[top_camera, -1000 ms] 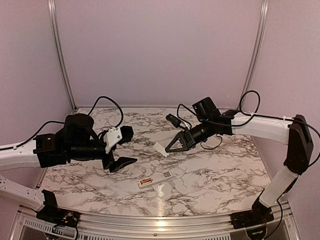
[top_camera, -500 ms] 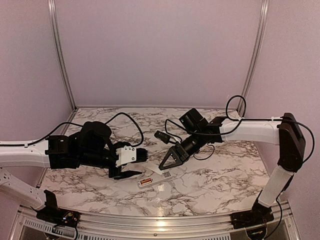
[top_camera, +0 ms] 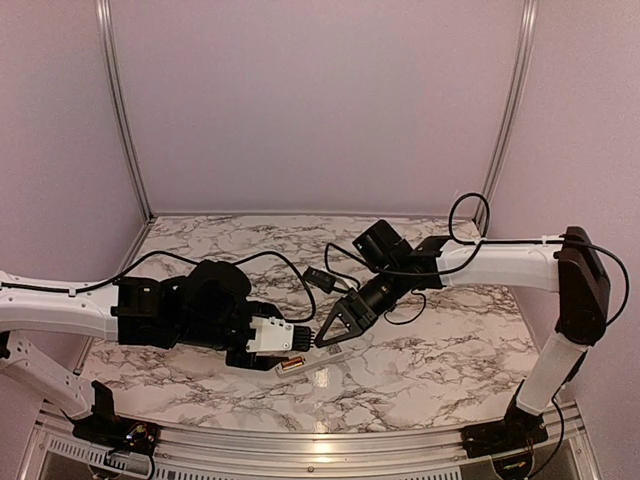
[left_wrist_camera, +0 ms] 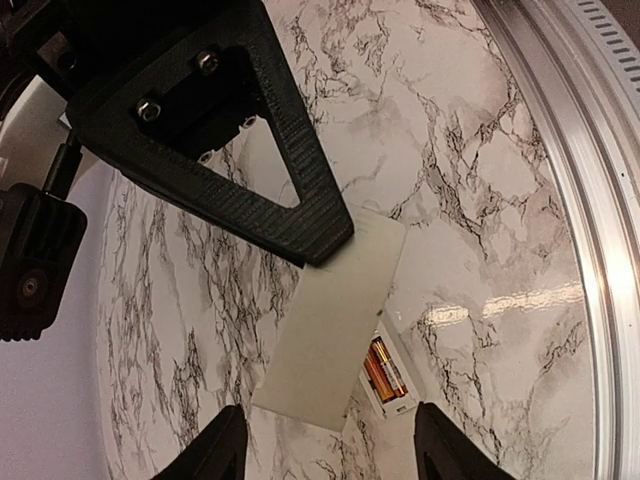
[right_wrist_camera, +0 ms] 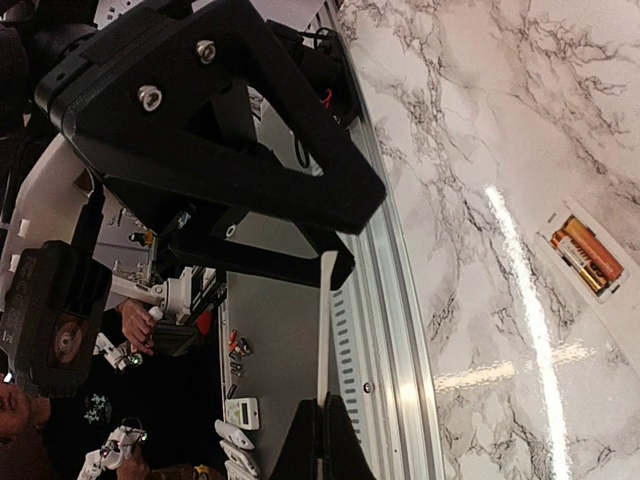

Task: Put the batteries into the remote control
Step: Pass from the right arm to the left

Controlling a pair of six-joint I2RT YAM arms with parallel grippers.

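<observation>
Right gripper (top_camera: 322,338) clenches battery cover (left_wrist_camera: 330,320) above loaded batteries (left_wrist_camera: 383,368) in remote control (top_camera: 298,364), front edge, likely for closing; left gripper (left_wrist_camera: 330,430) released, flanking.

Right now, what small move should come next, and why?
Probably close the left gripper on the free end of the battery cover the right one pinches, to take it over: both batteries already lie in the open bay of the remote control, the cover hangs over it, and the left gripper straddles the cover's free end, open.

We see marble-pattern tabletop (top_camera: 430,350), aluminium rail (top_camera: 330,445) along near edge, lilac walls (top_camera: 320,100) behind. Thin cream cover panel (left_wrist_camera: 330,320) tilted over tabletop. Right wrist view: person in dark shirt (right_wrist_camera: 70,430) beyond rail.
</observation>
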